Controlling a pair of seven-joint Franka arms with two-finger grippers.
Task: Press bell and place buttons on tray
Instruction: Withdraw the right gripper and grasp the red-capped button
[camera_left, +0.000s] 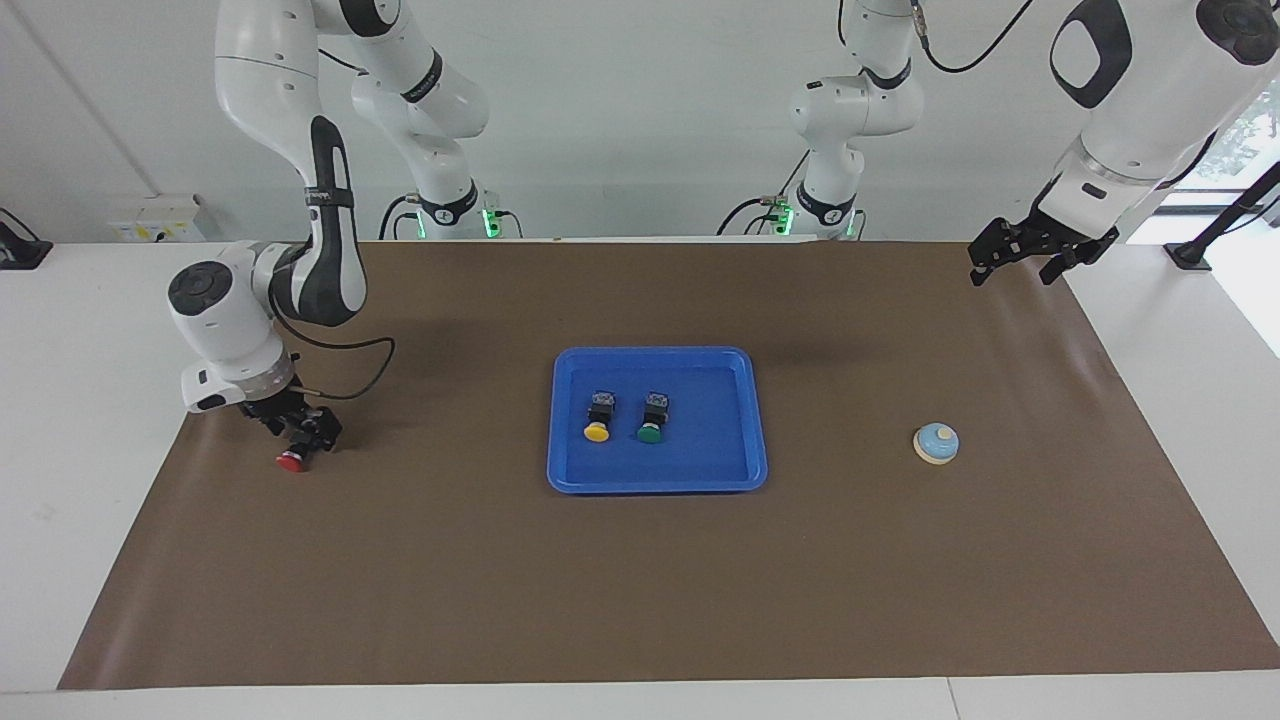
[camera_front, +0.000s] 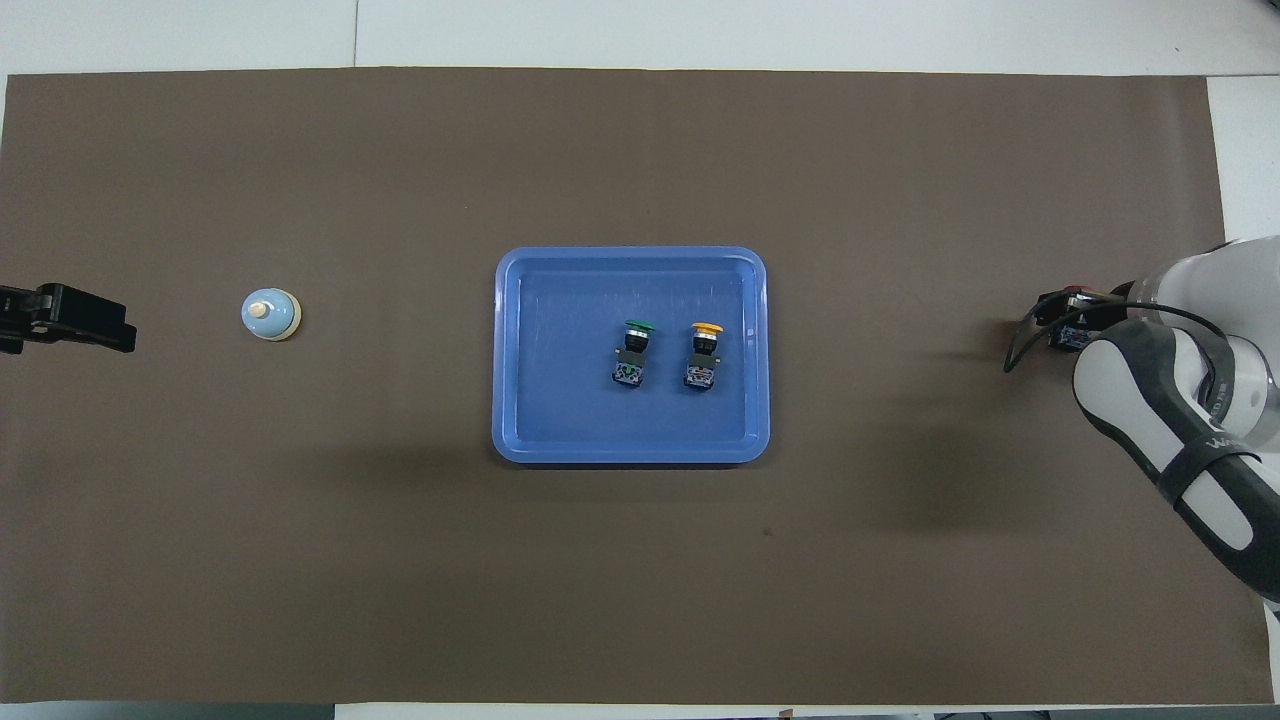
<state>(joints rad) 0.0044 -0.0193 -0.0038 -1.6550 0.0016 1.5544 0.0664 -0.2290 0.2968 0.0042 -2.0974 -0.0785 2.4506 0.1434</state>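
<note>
While the yellow button (camera_left: 596, 431) and green button (camera_left: 649, 433) lie in the tray (camera_left: 570, 470) mid-counter, the right gripper (camera_left: 305, 440) clamps the red button (camera_left: 291, 461) at the mat's (camera_left: 640, 580) nine o'clock edge in the facing view. At three o'clock the bell (camera_left: 936, 443) has open mat all round, and the left gripper (camera_left: 1020, 262) hangs fingers spread over the mat's corner.

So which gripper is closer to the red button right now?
Right. The right gripper is down at the red button, at the right arm's end of the mat. The left gripper waits raised at the left arm's end, past the bell.
</note>
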